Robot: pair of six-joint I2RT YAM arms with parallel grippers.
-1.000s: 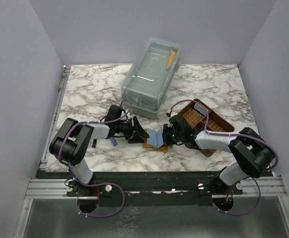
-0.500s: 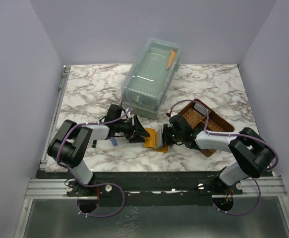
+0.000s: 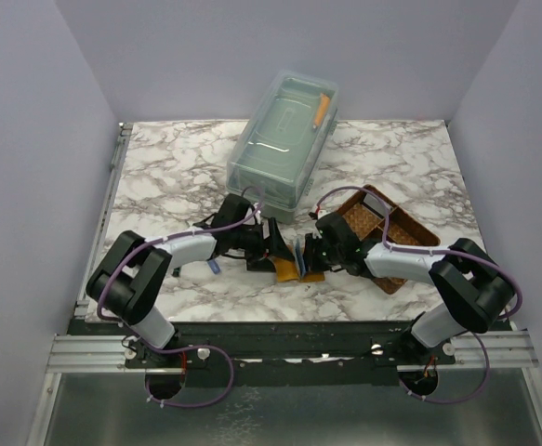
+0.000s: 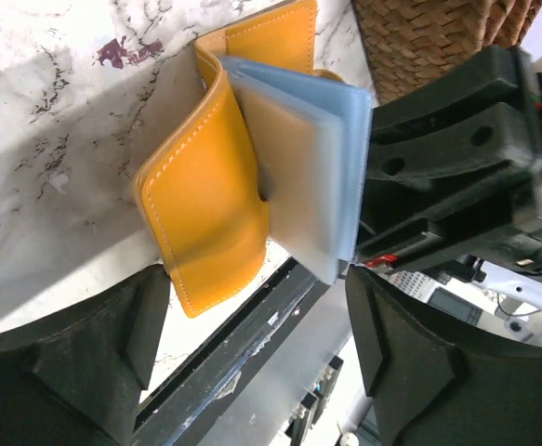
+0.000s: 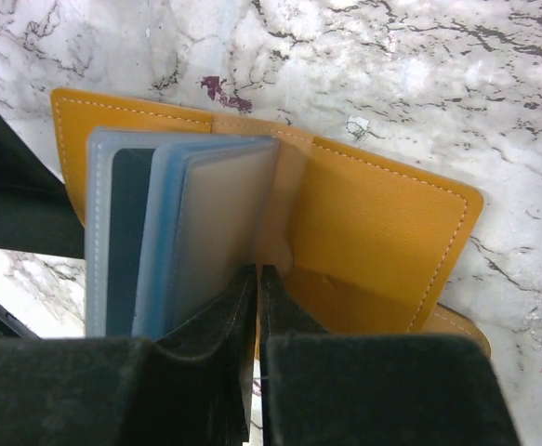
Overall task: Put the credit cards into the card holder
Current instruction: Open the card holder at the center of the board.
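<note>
Your card holder (image 5: 373, 242) stands half open on the marble table (image 3: 159, 167). It is at 6 o'clock from the clear lidded box (image 3: 284, 139) and at 9 o'clock from the woven tray (image 3: 396, 237). Your right gripper (image 5: 258, 297), on the holder's 3 o'clock side, is pinched almost closed on 1 thin leaf at the fold. Your left gripper (image 4: 255, 307), at 9 o'clock, is spread wide, with 1 finger on either side of the orange cover and blue sleeves, clamping nothing.

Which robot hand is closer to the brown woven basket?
Right. The right gripper is just left of the basket, and its arm crosses the basket's front edge. The left gripper is farther away, on the other side of the wallet.
</note>
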